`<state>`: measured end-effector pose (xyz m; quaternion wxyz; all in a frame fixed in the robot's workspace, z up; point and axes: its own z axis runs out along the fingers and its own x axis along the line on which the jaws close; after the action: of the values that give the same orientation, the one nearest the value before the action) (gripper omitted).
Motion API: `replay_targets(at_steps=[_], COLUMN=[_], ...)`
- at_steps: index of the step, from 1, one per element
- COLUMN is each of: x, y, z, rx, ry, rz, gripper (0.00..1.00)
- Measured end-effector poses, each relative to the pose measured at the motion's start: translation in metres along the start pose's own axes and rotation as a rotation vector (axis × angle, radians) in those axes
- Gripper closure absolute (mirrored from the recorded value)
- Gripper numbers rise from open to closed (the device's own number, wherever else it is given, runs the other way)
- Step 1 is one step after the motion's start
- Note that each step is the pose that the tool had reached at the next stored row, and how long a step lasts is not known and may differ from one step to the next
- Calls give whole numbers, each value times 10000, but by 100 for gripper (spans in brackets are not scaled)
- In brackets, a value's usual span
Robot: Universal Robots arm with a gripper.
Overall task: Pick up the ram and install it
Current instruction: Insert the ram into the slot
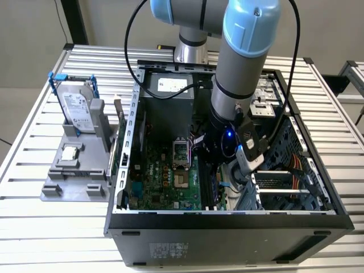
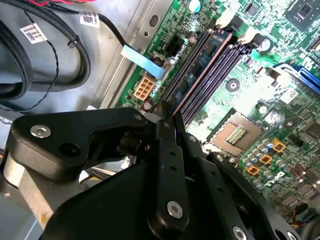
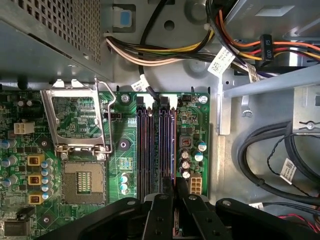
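The ram is a thin dark stick standing on edge in one of the long memory slots of the motherboard, inside the open computer case. In the first wrist view the ram shows as a narrow line in the slot nearest the board's edge. My gripper is down inside the case directly over the near end of that slot, its black fingers drawn close together on the stick. In the exterior view the gripper hangs low over the board. The stick's gripped end is hidden by the fingers.
An open processor socket with its raised metal frame lies beside the slots. Cable bundles and the power supply crowd the case. Outside, a grey holder carries a hard drive and a square processor chip.
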<state>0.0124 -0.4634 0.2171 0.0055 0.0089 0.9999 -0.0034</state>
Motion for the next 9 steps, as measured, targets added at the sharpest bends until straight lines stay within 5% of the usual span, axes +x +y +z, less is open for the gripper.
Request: replay_targets(at_steps=[9], x=[5], y=[1], z=[1], rx=[-1], ry=[-8], rz=[-1], gripper=[100])
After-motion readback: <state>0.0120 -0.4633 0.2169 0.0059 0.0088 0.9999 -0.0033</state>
